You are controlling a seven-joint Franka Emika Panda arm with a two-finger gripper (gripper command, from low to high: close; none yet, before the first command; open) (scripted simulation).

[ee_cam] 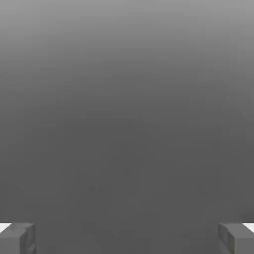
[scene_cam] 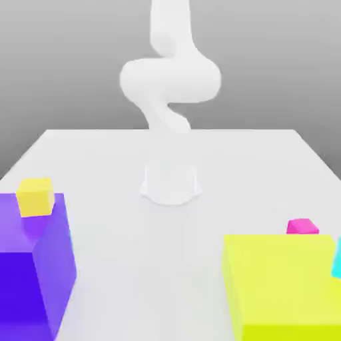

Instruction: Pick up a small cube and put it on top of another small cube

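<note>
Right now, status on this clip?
Gripper open, holding nothing. Small yellow cube atop purple block; pink cube behind yellow block.

Cut off by the exterior view's top edge: the white arm (scene_cam: 170,76), its upper links and hand out of frame. Cropped at the exterior view's left and bottom edges: the large purple block (scene_cam: 30,273). Clipped by the bottom and the exterior view's right edge: the large yellow-green block (scene_cam: 283,286). Half hidden behind that block's far edge: a small magenta cube (scene_cam: 302,226), only its top face and a sliver of side visible. Sliced by the exterior view's right edge: a cyan cube (scene_cam: 337,260), shape hard to judge. In the hand view, trimmed at the lower corners: two grey fingertips (ee_cam: 17,239), set wide apart, against featureless grey.
</note>
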